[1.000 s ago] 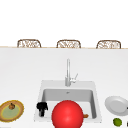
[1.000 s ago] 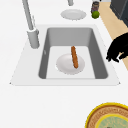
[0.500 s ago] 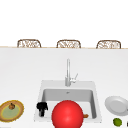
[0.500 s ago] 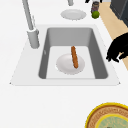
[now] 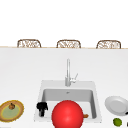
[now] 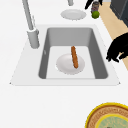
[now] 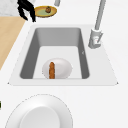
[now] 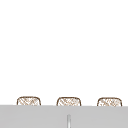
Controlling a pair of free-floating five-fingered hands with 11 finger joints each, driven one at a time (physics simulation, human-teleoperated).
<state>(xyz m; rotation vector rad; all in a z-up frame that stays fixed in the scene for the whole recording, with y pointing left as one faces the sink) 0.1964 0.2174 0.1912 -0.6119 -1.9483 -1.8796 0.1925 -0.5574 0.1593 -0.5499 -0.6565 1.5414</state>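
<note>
My left hand (image 5: 42,108) hangs over the sink's (image 5: 40,100) front left corner. Its fingers point down, relaxed, holding nothing; it is the black hand (image 6: 118,48) in the left side view and the hand (image 7: 26,10) in the right side view. In the basin lies a small white plate (image 6: 63,66) with a brown sausage-like stick (image 6: 74,57) across it. My right hand (image 6: 92,3) hovers at the far right of the counter, by a can (image 6: 95,7) and a lime (image 6: 95,14). A large red ball (image 5: 67,115) covers the sink's front edge in the front view.
A faucet (image 5: 68,72) stands behind the basin. Left of the sink lies a yellow-rimmed plate (image 5: 11,111) with a small brown item on it. On the counter to the right sits a white plate (image 5: 116,105), with the lime (image 5: 117,122) in front of it. Three wicker chair backs line the far edge.
</note>
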